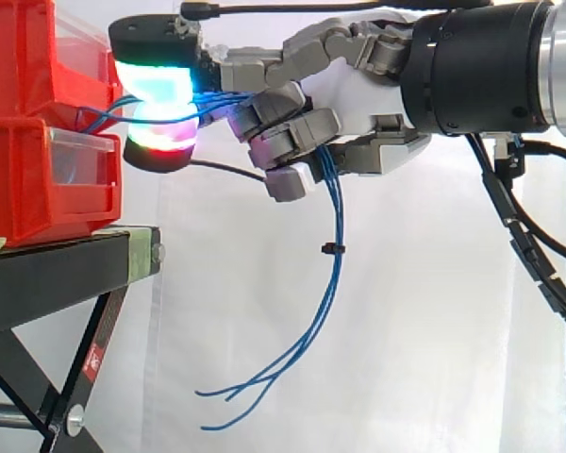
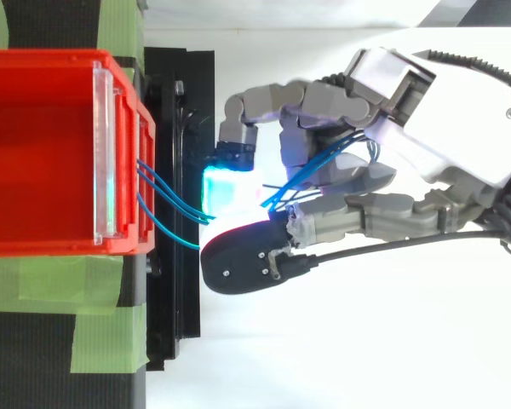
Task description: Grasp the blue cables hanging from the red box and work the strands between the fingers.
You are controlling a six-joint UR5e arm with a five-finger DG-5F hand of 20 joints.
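Item: blue cables (image 1: 332,283), a small bundle of thin strands. They issue from the front of the upper red box (image 1: 38,66), which is stacked on a like bin on the black stand (image 1: 66,274) before the white curtain (image 1: 415,330). Position: the strands cross the short gap from the box to the hand (image 1: 358,99), pass between its glowing pads (image 1: 160,90), run on through the curled fingers and then hang free below, with the loose ends curling back toward the stand. A small black tie (image 1: 332,248) sits on the hanging length. Hand: entering level from the right, its opposed pads are closed together on the strands just beside the box front, and the remaining fingers are curled around the same bundle nearer the palm. Progress, as judged: the grasp looks made, and in the top view the strands fan apart among the fingers (image 2: 319,162), so working them seems begun, though how far it has gone is unclear. Not determinable: the exact strand count; whether each strand lies between separate fingers or all share one gap; the contact line of the pads, lost in their glow; and how the strands are fixed inside the box. Green tape (image 2: 60,281) covers part of the stand top.
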